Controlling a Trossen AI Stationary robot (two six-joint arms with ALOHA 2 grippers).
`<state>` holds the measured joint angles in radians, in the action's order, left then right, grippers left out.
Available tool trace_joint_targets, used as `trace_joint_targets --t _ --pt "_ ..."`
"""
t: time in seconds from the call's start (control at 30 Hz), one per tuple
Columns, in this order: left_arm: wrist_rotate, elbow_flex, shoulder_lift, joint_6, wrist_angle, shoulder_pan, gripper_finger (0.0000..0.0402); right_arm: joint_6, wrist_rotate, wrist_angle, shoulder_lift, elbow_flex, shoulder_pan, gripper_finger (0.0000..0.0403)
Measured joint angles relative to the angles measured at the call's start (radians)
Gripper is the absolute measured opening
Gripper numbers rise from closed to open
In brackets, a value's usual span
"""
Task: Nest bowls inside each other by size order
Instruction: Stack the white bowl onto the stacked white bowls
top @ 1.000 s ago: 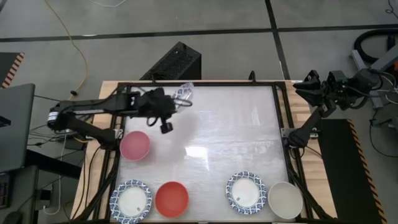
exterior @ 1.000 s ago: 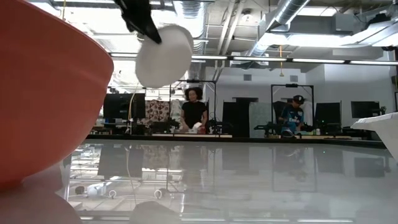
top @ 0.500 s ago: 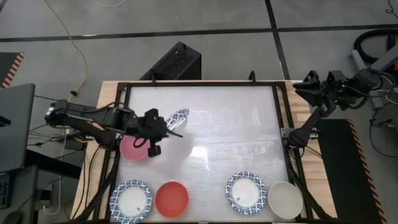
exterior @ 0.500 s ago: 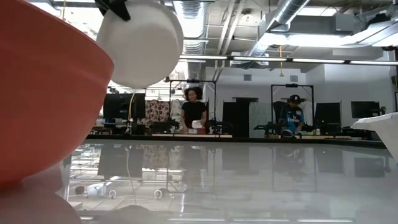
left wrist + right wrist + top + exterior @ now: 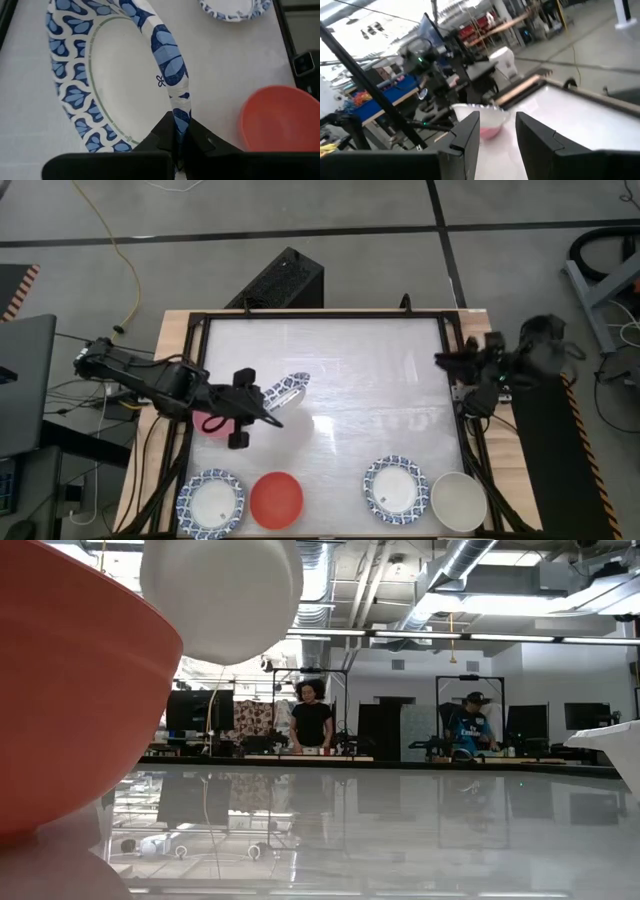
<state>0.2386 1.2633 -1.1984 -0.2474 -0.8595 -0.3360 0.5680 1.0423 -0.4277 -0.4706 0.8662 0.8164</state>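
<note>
My left gripper [image 5: 262,402] is shut on a blue-and-white patterned bowl [image 5: 287,388], held tilted above the table's left middle; the low view shows its white underside [image 5: 222,595]. Under the left arm a pink bowl [image 5: 208,424] rests on the table. Along the near edge sit a patterned bowl [image 5: 210,501], a red bowl [image 5: 275,498], another patterned bowl [image 5: 396,488] and a cream bowl [image 5: 459,500]. My right gripper [image 5: 495,136] is open and has nothing between its fingers, at the table's right edge [image 5: 480,367]. My left gripper pinches the patterned bowl's rim [image 5: 180,116], one finger on the inner side and one on the outer. The fingers come from the table's left, slanting down. The bowl is lifted clear and tilted, reaching out beyond the fingertips.
The table's glossy white top [image 5: 370,380] is framed by a black rail [image 5: 320,314]. A black box [image 5: 285,280] stands on the floor beyond the far edge. People stand at benches [image 5: 312,725] in the room behind.
My left gripper has carried the patterned bowl from the far left part of the table toward the near edge, to the right of the pink bowl, still tilted and clear of the table. My right arm has swung from beyond the far right corner in to the table's right edge and come lower.
</note>
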Motion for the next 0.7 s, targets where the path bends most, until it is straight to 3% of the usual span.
trace_joint_targets --t 0.33,0.57,0.7 --pt "-0.048 0.153 -0.007 -0.080 -0.105 -0.020 0.0000 0.274 -0.189 0.080 -0.208 -0.003 -0.139 0.0148" --pt "0.023 0.379 -0.092 0.009 -0.492 -0.048 0.0000 0.502 -0.455 0.102 -0.370 0.008 -0.339 0.0148" --pt "0.103 0.438 -0.147 0.079 -0.670 -0.084 0.0000 0.492 -0.602 0.256 -0.500 0.008 -0.447 0.0148"
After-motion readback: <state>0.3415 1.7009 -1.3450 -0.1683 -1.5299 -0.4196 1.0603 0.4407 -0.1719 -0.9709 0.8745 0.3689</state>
